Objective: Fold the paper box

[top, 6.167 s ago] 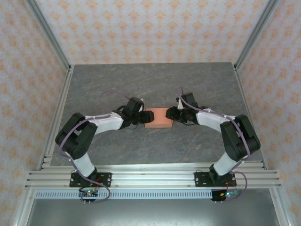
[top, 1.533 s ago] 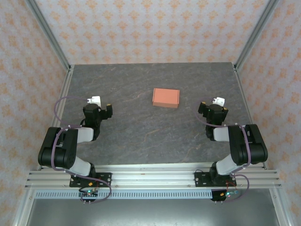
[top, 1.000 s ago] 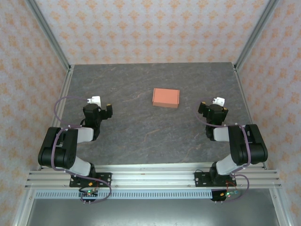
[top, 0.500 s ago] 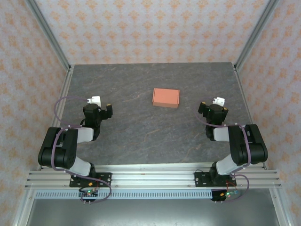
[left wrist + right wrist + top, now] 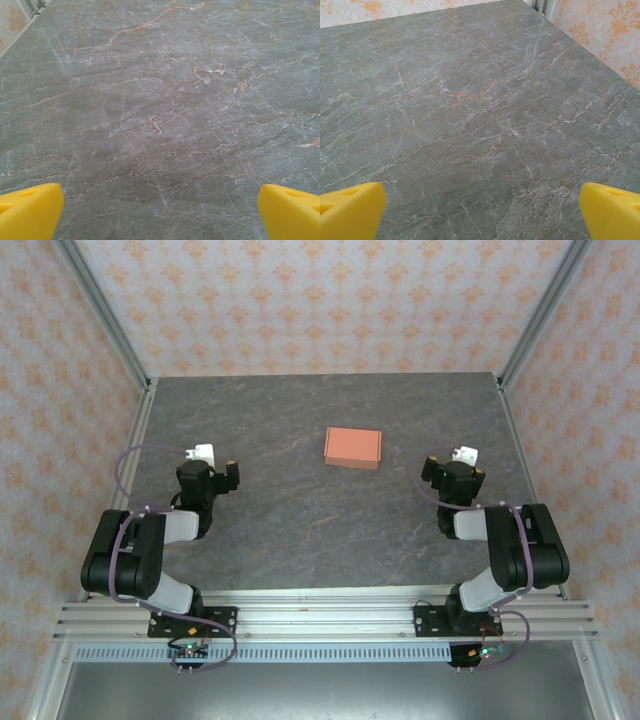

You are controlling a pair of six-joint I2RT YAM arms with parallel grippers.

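Grey marble-look table, orange-patterned wallpaper around. Left gripper left of paper box, well apart, jaws wide, holding nothing; likely parked clear so box sits unobstructed. Paper box: shut flat rectangle, lying alone mid-table, touching neither arm; folding looks done. Right gripper right of box, well apart, jaws wide, empty. No brand, label or writing readable on box.

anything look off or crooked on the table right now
Nothing much: the paper box lies closed and flat on the table, turned slightly off square to its edges. The left end effector and right end effector are open, apart from it.
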